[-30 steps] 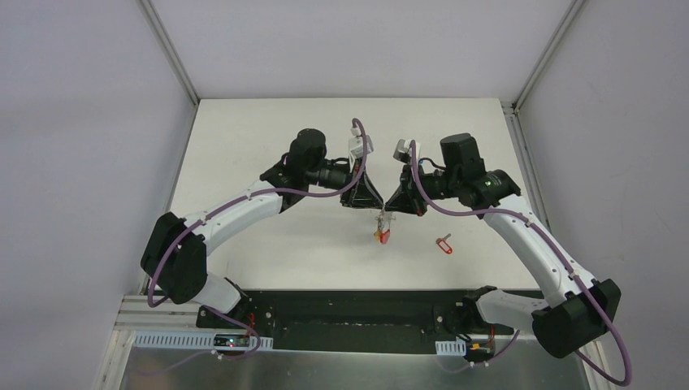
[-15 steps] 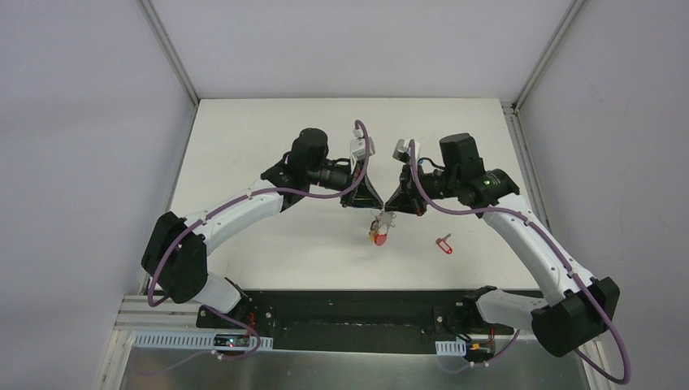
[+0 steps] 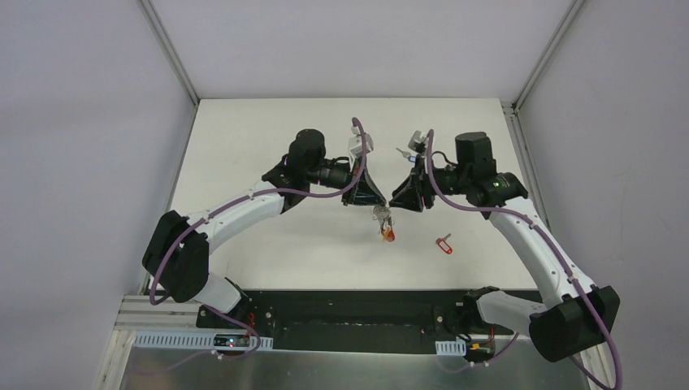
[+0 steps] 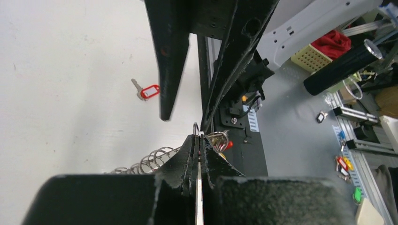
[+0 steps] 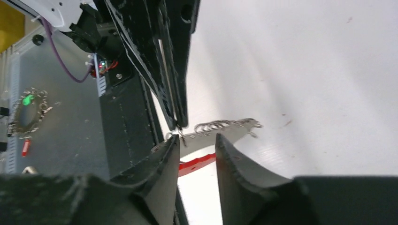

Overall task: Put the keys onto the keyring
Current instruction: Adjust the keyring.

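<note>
Top view: your left gripper [image 3: 375, 203] and right gripper [image 3: 395, 203] meet tip to tip over mid-table. The oval red-and-grey keyring [image 3: 382, 218] hangs between them, w/ an orange-tagged silver key [image 3: 389, 236] dangling under it. A red-tagged silver key [image 3: 444, 244] lies loose on the white table [image 3: 268, 130], nearer and to the right, apart from both.

Left wrist: left pincer is clenched on the keyring's edge. The metal clips [image 4: 150, 160] trail off left.

Right wrist: right fingers [image 5: 164, 159] stand apart, gripping nothing. The keyring crosses the gap.

Step, I'd judge: keyring held up, loose key not yet fetched. Next calls for the right gripper to close again up at the held keyring.
</note>
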### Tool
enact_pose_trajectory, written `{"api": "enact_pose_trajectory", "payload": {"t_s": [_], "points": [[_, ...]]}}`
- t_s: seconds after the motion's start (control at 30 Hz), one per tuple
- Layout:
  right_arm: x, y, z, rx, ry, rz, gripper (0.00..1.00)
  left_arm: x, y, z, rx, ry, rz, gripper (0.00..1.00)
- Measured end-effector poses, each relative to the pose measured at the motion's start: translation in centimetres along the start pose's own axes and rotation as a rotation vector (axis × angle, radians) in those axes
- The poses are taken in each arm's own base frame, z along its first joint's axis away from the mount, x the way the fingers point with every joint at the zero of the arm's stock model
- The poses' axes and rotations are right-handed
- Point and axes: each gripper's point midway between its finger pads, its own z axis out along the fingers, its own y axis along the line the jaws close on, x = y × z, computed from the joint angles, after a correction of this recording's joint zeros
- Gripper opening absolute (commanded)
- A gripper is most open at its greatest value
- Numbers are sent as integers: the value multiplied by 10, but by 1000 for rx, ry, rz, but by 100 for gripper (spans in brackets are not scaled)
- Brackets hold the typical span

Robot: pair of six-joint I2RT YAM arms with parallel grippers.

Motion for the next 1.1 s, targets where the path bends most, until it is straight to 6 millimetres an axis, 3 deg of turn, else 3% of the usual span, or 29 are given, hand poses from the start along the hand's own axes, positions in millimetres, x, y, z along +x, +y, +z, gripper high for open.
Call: {"api": "enact_pose_trajectory", "payload": {"t_s": [0.27, 0.7, 1.1], "points": [[-14, -1, -22, -5, -144, 33, 47, -21, -9, 0, 45, -124, -57, 0], [-23, 10, -25, -95, -192, 44, 19, -38, -19, -2, 88, -215, -97, 0], [-28, 16, -24, -148, -216, 54, 19, -39, -15, -1, 75, -230, -106, 0]]}}
